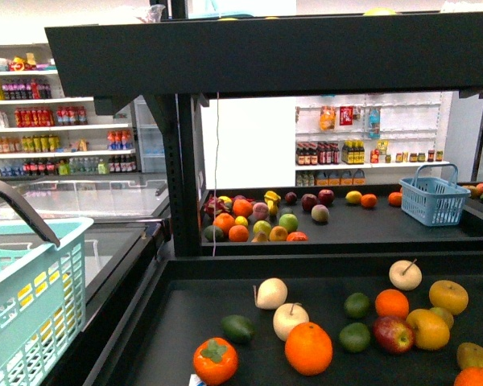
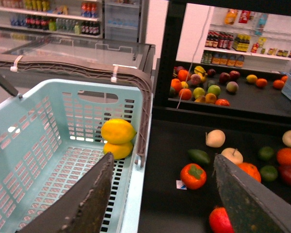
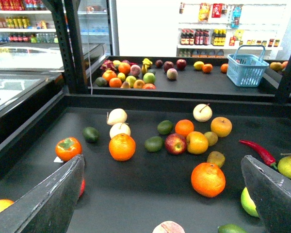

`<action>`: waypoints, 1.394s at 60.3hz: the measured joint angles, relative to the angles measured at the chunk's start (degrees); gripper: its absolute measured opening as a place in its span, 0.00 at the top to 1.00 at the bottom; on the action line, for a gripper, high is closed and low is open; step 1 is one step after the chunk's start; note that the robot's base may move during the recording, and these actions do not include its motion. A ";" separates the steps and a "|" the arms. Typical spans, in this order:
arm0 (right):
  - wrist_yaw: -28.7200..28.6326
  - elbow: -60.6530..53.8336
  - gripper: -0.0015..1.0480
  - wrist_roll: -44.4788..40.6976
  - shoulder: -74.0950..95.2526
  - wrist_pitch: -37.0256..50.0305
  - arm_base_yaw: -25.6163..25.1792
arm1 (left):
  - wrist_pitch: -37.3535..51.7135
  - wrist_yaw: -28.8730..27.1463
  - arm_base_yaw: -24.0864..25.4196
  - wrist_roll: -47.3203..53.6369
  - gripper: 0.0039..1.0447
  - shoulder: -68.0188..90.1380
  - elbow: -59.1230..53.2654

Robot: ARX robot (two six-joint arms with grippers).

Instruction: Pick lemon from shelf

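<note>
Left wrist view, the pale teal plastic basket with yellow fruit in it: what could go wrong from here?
The open left gripper straddles the rim of the pale teal plastic basket; a sideways move could snag it. The bright yellow oval lemon sits atop a second yellow fruit and might roll.

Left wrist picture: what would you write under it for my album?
Open left gripper above a light blue basket holding two lemons, beside the black shelf of mixed fruit.
</note>
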 joint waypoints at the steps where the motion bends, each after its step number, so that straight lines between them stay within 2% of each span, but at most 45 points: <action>1: -0.02 0.00 0.07 -0.02 0.00 0.02 0.00 | 0.00 -0.17 -0.28 0.55 0.44 -1.49 -0.96; 18: 0.04 0.00 0.07 0.00 0.00 0.02 0.00 | 0.42 -1.33 -0.52 3.45 0.97 -9.35 -9.35; 19: 0.02 0.00 0.07 0.00 0.00 0.00 0.00 | 0.42 -1.31 -0.52 3.37 0.98 -9.77 -9.68; 67: 0.04 0.00 0.07 0.00 0.00 0.00 0.00 | -5.57 -1.38 -0.55 3.78 0.98 -25.62 -18.40; 73: 0.02 0.00 0.07 0.00 0.00 0.02 0.00 | -14.64 -1.38 -0.55 3.80 0.98 -32.98 -18.38; 84: 0.02 0.00 0.07 0.00 -0.02 0.00 0.00 | -15.74 -1.40 -0.55 3.82 0.98 -35.58 -18.38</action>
